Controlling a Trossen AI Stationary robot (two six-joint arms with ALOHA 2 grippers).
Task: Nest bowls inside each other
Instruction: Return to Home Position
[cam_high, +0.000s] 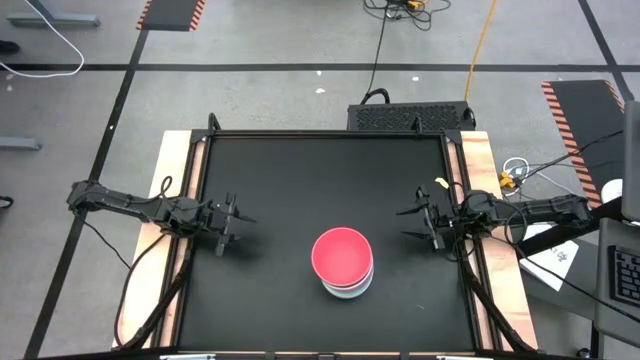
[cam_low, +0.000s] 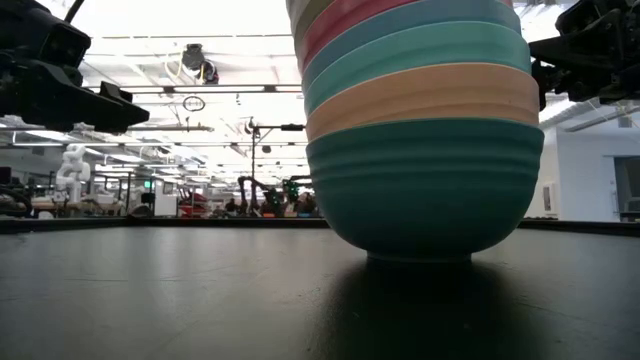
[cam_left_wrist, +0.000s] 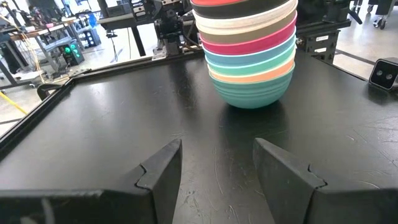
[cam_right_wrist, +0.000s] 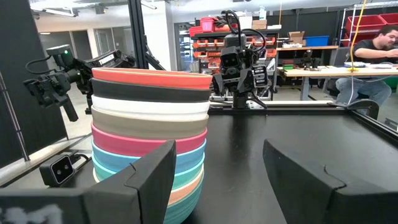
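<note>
Bowls all nested, and both arms were out wide!
The stack of bowls (cam_high: 343, 262) stood as one tower on the black surface (cam_high: 300, 170), a little toward the right arm's side, with a red bowl (cam_right_wrist: 152, 79) on top, then a black bowl (cam_right_wrist: 149, 92) and a white bowl (cam_right_wrist: 149, 106) under it. The left gripper (cam_high: 238, 222) hung by the left edge, jaws spread wide and holding nothing. The right gripper (cam_high: 405, 224) faced it from the right edge, jaws likewise apart and empty. Both were clear of the stack.

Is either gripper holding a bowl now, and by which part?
Nothing is held. The left gripper and the right gripper are both open and empty, well apart from the stack of bowls.
</note>
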